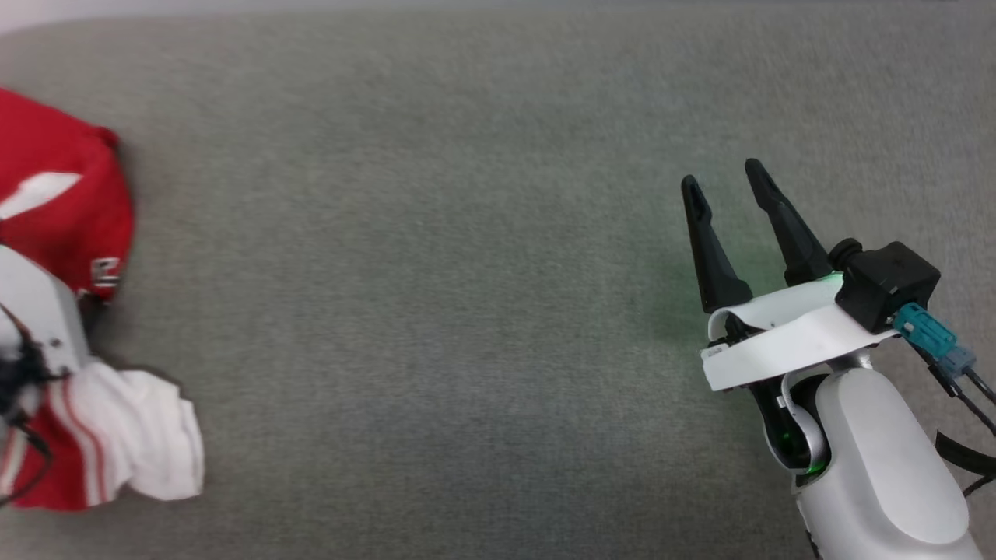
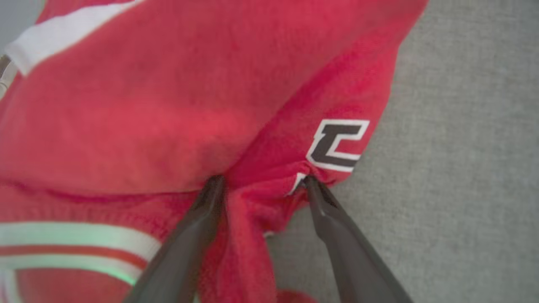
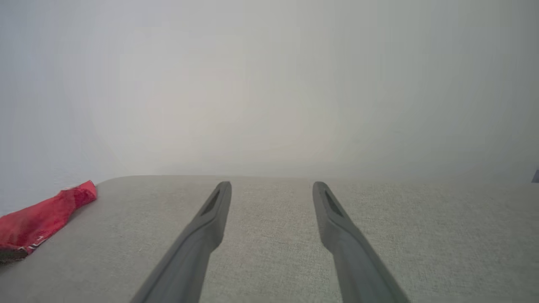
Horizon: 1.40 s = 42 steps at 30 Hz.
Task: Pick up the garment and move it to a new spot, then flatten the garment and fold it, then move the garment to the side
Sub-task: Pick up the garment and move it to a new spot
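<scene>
We are setting up the first pick-up of the garment (image 2: pixel 168 84).
Our left gripper (image 2: pixel 263 180) is straddling a fold of the one red garment, which is lying at the left side of the grey fabric surface (image 1: pixel 436 272). Its fingers (image 2: pixel 189 235) are wide and not yet pinching, so closing and lifting is probably coming next. Well apart, our second, right gripper (image 1: pixel 721 174) is hovering, fingers spread, holding nothing.

White forearm (image 1: pixel 879 459), black-fingered right pincer (image 1: pixel 721 172)
</scene>
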{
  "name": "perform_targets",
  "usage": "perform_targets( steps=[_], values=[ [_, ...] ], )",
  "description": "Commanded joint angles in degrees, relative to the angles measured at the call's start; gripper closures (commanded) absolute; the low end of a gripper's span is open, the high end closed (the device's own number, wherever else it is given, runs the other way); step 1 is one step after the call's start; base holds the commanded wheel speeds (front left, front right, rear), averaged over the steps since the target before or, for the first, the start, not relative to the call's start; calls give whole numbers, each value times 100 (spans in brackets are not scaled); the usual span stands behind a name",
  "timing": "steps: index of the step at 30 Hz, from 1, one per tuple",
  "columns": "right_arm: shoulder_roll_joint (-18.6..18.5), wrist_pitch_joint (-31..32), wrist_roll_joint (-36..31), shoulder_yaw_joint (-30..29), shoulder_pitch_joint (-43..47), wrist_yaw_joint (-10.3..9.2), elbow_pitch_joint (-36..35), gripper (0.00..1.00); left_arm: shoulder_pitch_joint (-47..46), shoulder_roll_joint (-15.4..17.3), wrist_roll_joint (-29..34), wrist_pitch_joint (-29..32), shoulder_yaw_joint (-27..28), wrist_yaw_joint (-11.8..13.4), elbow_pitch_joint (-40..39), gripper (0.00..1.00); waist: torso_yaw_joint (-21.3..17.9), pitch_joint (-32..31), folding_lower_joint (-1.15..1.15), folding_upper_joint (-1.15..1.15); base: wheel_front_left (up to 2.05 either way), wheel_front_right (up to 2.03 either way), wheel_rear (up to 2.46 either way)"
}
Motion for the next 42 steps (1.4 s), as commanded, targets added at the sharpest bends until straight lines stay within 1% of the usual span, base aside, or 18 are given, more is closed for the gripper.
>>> perform_targets(
  steps=[1,3,4,5,6,7,9,15,19,21,25,30,33,36,39,42],
  values=[
    [-9,-3,-29,17,-78,-8,-32,0,77,-126,57,85,-90,20,161,0,-482,580,0,0,0,0,0],
    [-37,-3,-33,34,-100,-8,-47,0,39,-185,84,85,-173,28,272,0,-482,638,0,0,0,0,0],
    [-46,-3,-31,27,-117,-8,-46,0,18,-234,80,31,-205,23,291,5,-480,652,0,0,0,0,0],
    [-49,-3,-31,14,-133,-8,-40,0,-7,-271,85,-44,-237,18,275,51,-476,660,0,0,0,0,0],
    [-48,-3,-37,-1,-139,-8,-25,0,-31,-311,55,-163,-236,11,269,73,-464,652,0,0,0,0,0],
    [-40,-3,-41,-10,-129,-8,-15,0,-42,-336,31,-271,-241,2,275,100,-444,618,0,0,0,0,0],
    [-26,-3,-52,25,-78,-8,4,0,-6,-383,3,-477,-310,-31,248,100,-392,495,0,0,0,0,0],
    [-24,-3,23,63,151,-8,112,0,-59,-342,-61,-1113,-560,-63,-63,100,-215,-119,0,0,0,0,0],
    [-2,-3,44,47,301,-8,173,0,-90,-131,-205,-1462,-710,-28,-405,100,-143,-545,0,0,0,0,0],
    [7,-4,66,60,397,-8,206,0,-131,-22,-258,-1647,-830,4,-685,100,-132,-713,0,0,0,0,0],
    [-1,-4,97,-2,573,-8,182,0,-214,-84,-383,-1818,-1247,-2,-1467,100,-154,-917,0,0,0,0,0],
    [4,-3,133,-172,758,-8,128,0,-419,-115,-501,-1700,-1754,-1,-2598,100,-260,-1002,0,0,0,0,0],
    [21,-3,169,-277,811,-8,79,0,-616,-231,-455,-1527,-2142,-1,-3295,100,-427,-958,0,0,0,0,0],
    [55,-3,202,-412,799,-8,-14,0,-870,-370,-431,-1357,-2532,-2,-3827,100,-642,-838,0,0,0,0,0],
    [88,-3,244,-568,755,-8,-86,0,-1182,-676,-410,-1240,-2999,-2,-4138,100,-899,-661,0,0,0,0,0],
    [128,-3,280,-716,696,-8,-160,0,-1486,-1049,-496,-1197,-3462,-2,-4245,100,-1202,-456,0,0,0,0,0]
  ],
)
